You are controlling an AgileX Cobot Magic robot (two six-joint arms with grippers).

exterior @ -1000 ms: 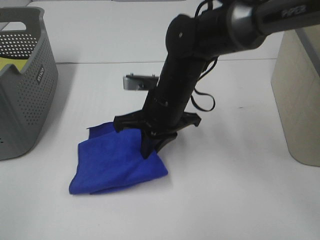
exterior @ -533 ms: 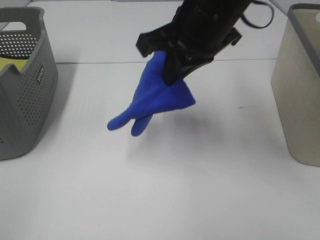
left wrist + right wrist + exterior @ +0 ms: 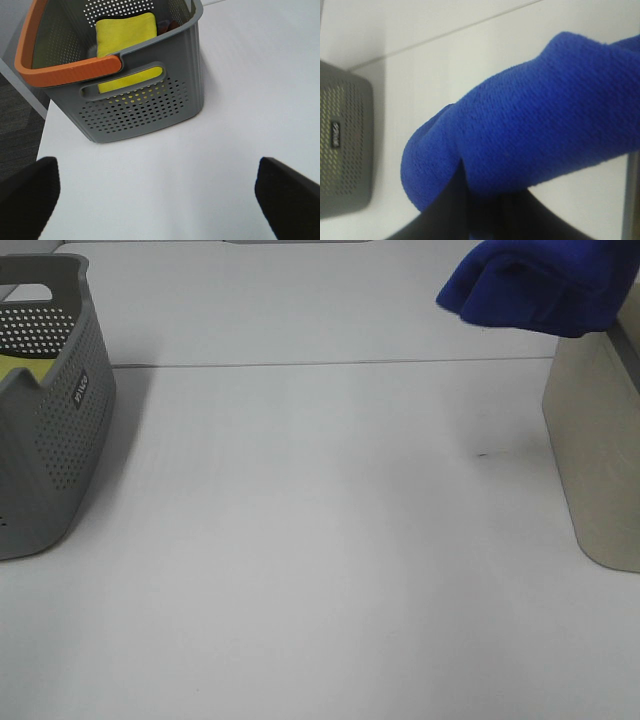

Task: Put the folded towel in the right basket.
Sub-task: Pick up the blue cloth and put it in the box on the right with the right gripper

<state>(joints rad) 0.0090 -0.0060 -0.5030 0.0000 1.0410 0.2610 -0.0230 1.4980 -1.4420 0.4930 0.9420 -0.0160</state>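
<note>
The folded blue towel [image 3: 535, 285] hangs in the air at the top right of the exterior view, just over the near rim of the beige right basket [image 3: 600, 440]. My right gripper itself is out of that view. In the right wrist view the towel [image 3: 535, 130] fills most of the picture, and my right gripper [image 3: 485, 220] is shut on it, with only dark finger parts showing under the cloth. My left gripper [image 3: 160, 200] is open and empty, its two black fingertips [image 3: 25, 195] wide apart above the table.
A grey perforated basket [image 3: 50, 430] stands at the left of the table. The left wrist view shows its orange handle [image 3: 65, 65] and a yellow cloth [image 3: 125, 30] inside. White table [image 3: 300, 540] lies between the two baskets.
The right gripper lifted the blue towel off the table, then carried it up and to the right to above the right basket. The arm has left the exterior view.
</note>
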